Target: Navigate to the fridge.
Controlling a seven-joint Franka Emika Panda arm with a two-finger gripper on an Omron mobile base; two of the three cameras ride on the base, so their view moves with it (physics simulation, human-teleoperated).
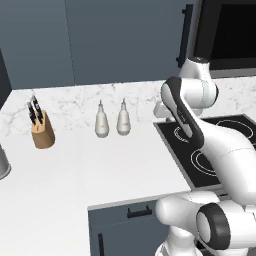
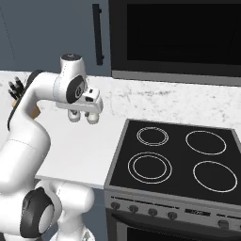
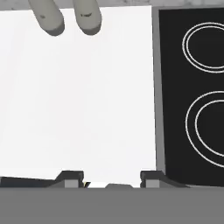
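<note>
The fridge is out of view. I face a white marble counter [image 1: 100, 170] with dark blue-grey wall cabinets [image 1: 110, 40] above it. My gripper [image 3: 111, 178] hangs over the counter just left of the black cooktop [image 3: 192, 87], pointing down. It is open, its two dark fingertips [image 3: 70, 177] set wide apart with nothing between them. The arm [image 2: 28, 122] is folded close to the base.
Two pale bottles [image 1: 102, 121] [image 1: 123, 119] and a wooden knife block [image 1: 42, 131] stand at the back of the counter. A black glass-fronted microwave [image 2: 179, 37] hangs above the cooktop [image 2: 174, 160]. A metal pot [image 1: 2, 165] sits at the far left. A drawer front [image 1: 130, 215] lies below the counter edge.
</note>
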